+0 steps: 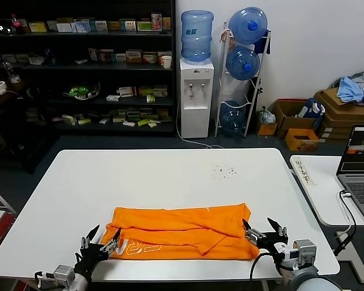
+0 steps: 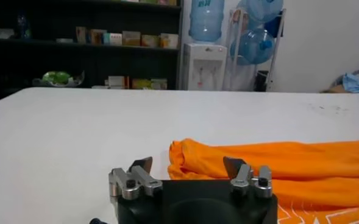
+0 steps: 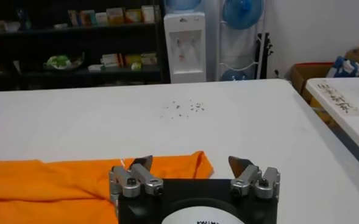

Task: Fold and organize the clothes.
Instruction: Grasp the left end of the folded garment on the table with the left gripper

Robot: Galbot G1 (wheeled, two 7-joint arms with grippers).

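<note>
The bright orange cotton T-shirt (image 1: 183, 231) is lying as a long folded band near the white table's (image 1: 170, 176) front edge, the left gripper (image 1: 101, 240) and right gripper (image 1: 263, 230) standing spread and empty at its two ends (further folds are probably remaining).

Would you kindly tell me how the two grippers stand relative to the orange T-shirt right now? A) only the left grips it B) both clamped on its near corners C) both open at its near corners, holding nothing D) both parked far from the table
C: the left gripper and right gripper both show spread fingers with no cloth between them, one at each near corner of the orange T-shirt lying folded on the table.
</note>
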